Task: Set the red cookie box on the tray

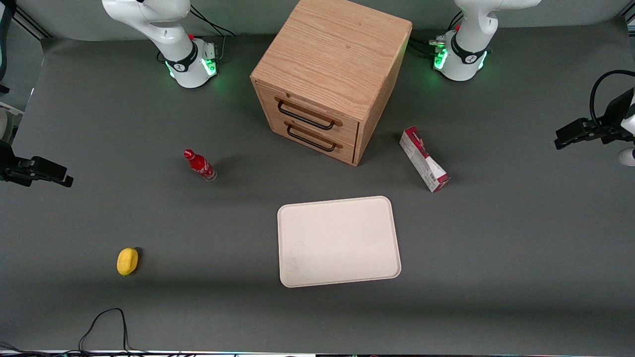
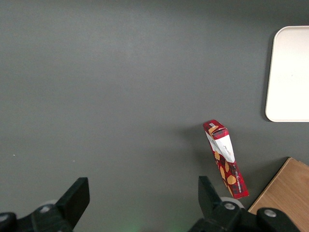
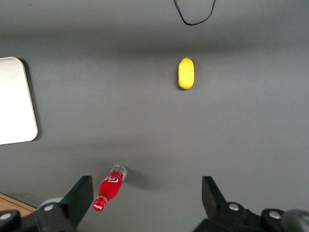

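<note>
the left arm's gripper has its jaws spread wide apart, with nothing between them and nothing touched. its two dark fingers hang over bare table, well above the surface. in the front view the gripper sits out at the working arm's end of the table, raised and clear of every object.

the surface is a dark grey mat table, matte and plain. the two arm bases glow green at the edge farthest from the front camera, and a black cable loops onto the mat at the near edge.

the red cookie box lies on the mat, just beside the wooden drawer cabinet on the side toward the working arm, and apart from it. it is farther from the front camera than the tray and does not touch it. in the left wrist view the red cookie box lies angled, with its white panel showing, close to the cabinet's corner.

the tray lies flat near the middle of the table, nearer the front camera than the cabinet, and nothing is on it. the cabinet's two drawers are shut, each with a dark handle.

toward the parked arm's end, a small red bottle stands on the mat, and a yellow lemon-like object lies nearer the front camera.
</note>
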Tool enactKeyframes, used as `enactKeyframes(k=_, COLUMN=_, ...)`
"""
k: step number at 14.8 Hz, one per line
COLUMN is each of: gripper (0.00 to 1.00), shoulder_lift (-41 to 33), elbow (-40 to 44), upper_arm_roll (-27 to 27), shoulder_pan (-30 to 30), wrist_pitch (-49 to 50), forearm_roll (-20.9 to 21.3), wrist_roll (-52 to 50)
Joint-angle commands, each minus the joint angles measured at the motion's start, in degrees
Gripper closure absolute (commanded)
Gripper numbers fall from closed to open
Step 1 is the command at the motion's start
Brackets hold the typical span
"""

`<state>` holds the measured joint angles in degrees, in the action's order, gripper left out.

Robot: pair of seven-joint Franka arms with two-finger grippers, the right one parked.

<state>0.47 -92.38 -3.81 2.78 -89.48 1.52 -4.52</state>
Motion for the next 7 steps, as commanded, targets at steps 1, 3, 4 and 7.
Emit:
enactKeyframes(k=1, gripper=0.00, shoulder_lift=0.7, elbow=2.0, upper_arm_roll=-0.4, shoulder_pan=0.9, wrist_pitch=2.1, forearm_roll=1.0, wrist_roll=1.2)
enactKeyframes(k=3, gripper=0.00, shoulder_lift=0.8, elbow=2.2, upper_arm_roll=-0.5, shoulder_pan=1.2, wrist_pitch=2.4, forearm_roll=1.0, wrist_roll=0.7)
enactKeyframes(k=4, gripper=0.00, shoulder_lift=0.8, elbow=2.3, upper_arm_roll=-0.4, shoulder_pan=1.2, wrist_pitch=2.5, forearm_roll=1.0, wrist_roll=0.1)
enactKeyframes(k=7, gripper=0.00, shoulder_lift=0.8, elbow=2.2, upper_arm_roll=-0.7, shoulder_pan=0.9, wrist_pitch=3.2, forearm_roll=0.4, wrist_roll=1.1)
